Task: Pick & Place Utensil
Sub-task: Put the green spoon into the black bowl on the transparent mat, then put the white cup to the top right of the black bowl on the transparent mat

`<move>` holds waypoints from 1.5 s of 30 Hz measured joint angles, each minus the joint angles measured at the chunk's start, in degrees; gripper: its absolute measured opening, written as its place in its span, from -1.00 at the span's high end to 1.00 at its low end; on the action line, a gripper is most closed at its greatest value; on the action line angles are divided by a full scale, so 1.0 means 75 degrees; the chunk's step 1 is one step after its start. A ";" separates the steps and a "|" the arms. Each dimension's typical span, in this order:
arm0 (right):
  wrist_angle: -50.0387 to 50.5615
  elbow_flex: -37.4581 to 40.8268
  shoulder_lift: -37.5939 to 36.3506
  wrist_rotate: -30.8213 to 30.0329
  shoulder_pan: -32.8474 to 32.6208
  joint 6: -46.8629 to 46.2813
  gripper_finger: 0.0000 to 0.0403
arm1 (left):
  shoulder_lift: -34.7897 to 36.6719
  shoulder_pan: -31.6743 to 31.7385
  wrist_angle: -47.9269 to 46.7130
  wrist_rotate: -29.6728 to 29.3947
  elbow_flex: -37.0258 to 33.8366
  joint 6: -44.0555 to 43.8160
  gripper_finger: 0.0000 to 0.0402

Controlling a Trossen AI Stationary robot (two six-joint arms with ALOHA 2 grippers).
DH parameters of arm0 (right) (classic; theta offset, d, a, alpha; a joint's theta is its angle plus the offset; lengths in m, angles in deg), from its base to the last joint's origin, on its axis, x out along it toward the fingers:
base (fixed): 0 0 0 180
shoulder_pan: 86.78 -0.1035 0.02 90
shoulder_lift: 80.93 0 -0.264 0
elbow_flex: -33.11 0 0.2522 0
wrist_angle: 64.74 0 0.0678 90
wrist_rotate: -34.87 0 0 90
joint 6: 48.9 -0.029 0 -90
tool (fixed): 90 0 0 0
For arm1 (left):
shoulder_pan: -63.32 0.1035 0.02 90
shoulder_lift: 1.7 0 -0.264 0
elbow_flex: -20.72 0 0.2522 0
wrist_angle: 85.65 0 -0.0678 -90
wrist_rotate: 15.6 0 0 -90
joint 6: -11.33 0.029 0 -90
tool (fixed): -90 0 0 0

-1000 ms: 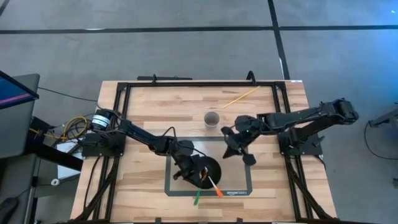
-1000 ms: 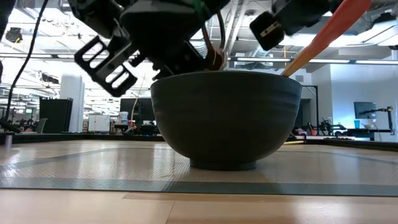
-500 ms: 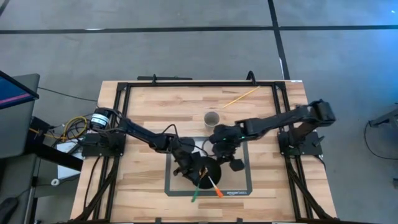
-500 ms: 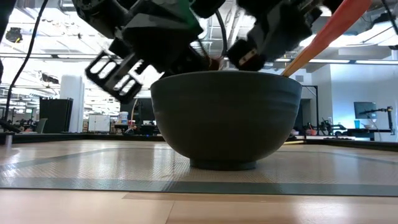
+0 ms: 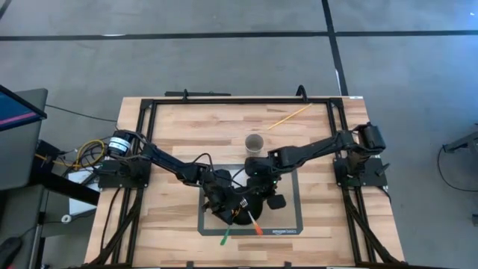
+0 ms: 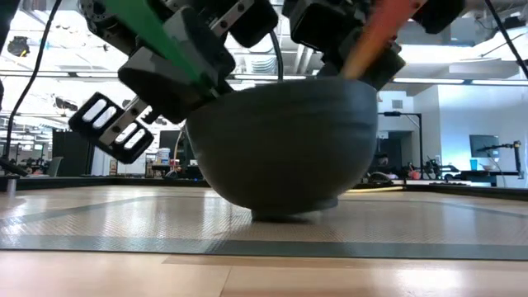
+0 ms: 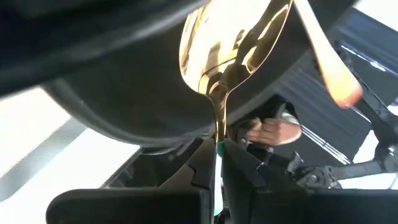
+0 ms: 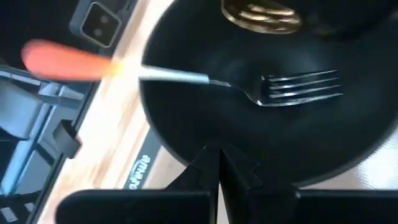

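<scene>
Black bowl (image 8: 261, 124) held fork (image 8: 292, 87), gold spoon (image 7: 230, 43); left gripper (image 7: 214, 180) clenched the spoon; right gripper (image 8: 217, 168) sat closed near bowl rim.

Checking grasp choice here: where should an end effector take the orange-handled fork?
Probably by the orange handle, coming from outside the black bowl. The fork has its tines inside, while the handle sticks out past the rim, free.

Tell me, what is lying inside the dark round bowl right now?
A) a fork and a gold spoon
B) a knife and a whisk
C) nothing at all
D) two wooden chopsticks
A: the right wrist view shows a silver fork with an orange handle and a gold spoon inside the dark round bowl.
</scene>
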 joint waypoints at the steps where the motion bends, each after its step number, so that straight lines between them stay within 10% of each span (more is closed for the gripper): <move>1: -0.0003 -0.0003 -0.0011 -0.0008 0.0000 0.0021 1.00 | 0.0000 0.0009 -0.0037 -0.0001 -0.0006 -0.0006 0.91; 25: 0.0023 0.0017 -0.0008 -0.0051 -0.0095 0.0425 1.00 | -0.0010 0.0623 0.0507 0.0581 0.0009 -0.2875 0.85; 45: 0.0023 0.0020 -0.0008 -0.0054 -0.0076 0.0463 1.00 | -0.0012 0.0810 0.0671 0.0199 0.0009 -0.2605 0.85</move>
